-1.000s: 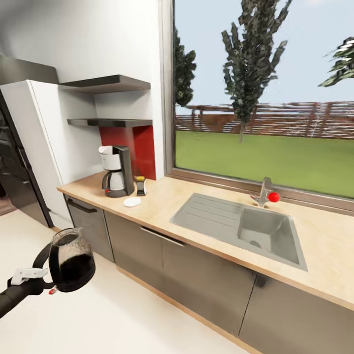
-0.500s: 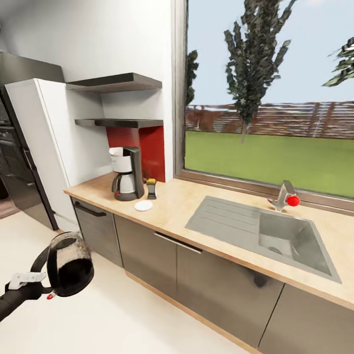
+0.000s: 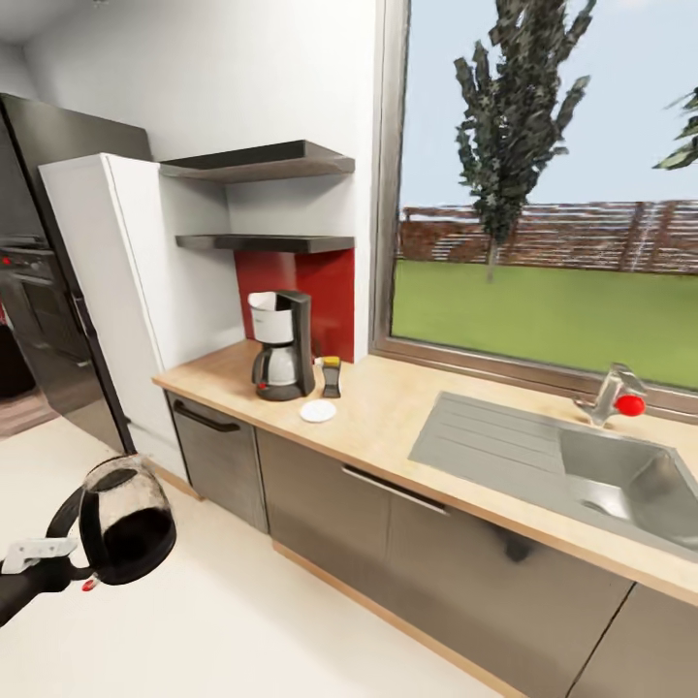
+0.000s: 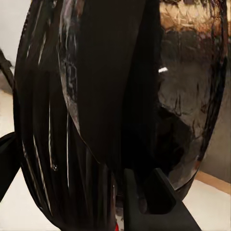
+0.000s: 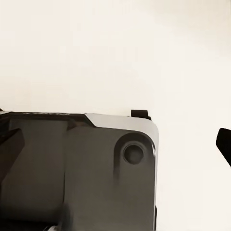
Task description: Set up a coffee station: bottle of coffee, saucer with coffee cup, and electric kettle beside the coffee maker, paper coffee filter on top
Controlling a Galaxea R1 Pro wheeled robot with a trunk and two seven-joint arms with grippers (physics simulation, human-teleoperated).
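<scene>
Electric kettle [image 3: 126,519] hangs clamped by its handle in the left tool [image 3: 58,562], well short of the counter [image 3: 407,417], where bottle [image 3: 332,376] and saucer [image 3: 318,411] sit beside the coffee maker [image 3: 281,346], filter seemingly on top.

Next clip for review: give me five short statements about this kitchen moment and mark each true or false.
1. The left hand carries the kettle above the floor. True.
2. The coffee bottle sits on the shelf. False: it stands on the countertop beside the coffee maker.
3. A saucer lies on the countertop in front of the coffee maker. True.
4. A cup stands on the saucer. False: the saucer is bare.
5. The sink is left of the coffee maker. False: it is to the right.
</scene>
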